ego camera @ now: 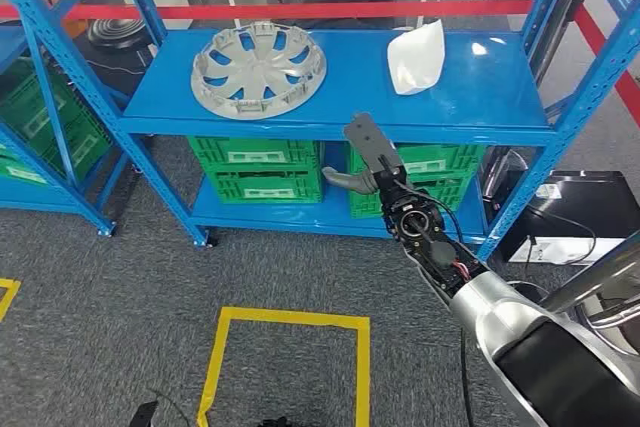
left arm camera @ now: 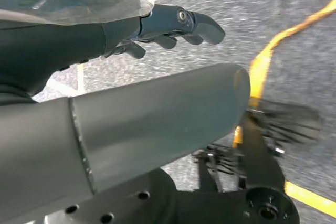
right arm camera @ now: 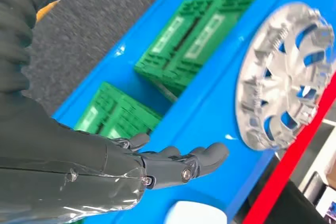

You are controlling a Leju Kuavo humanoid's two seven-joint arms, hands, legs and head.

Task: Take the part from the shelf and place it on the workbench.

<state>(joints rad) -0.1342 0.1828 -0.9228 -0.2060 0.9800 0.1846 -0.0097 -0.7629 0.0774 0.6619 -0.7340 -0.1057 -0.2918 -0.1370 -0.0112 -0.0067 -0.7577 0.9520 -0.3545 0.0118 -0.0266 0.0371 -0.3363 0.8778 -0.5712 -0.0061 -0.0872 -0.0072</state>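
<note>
On the shelf, a silver spoked hubcap.

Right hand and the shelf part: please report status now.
Right hand open, raised before shelf. Left hand open, hanging low. Wheel cover untouched on top shelf. Path clear; white part beside.

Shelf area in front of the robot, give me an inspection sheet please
Surface: blue shelf, top level carrying the parts.
Job's things: silver wheel cover lying flat, untouched.
Clutter: white part to its right; green crates on the level below.
Hands: right hand raised before the shelf edge, fingers extended, holding nothing; left hand hanging over the floor, empty.
Cables: black cable on a black box.
Surroundings: grey carpet, yellow floor tape, red barrier.
</note>
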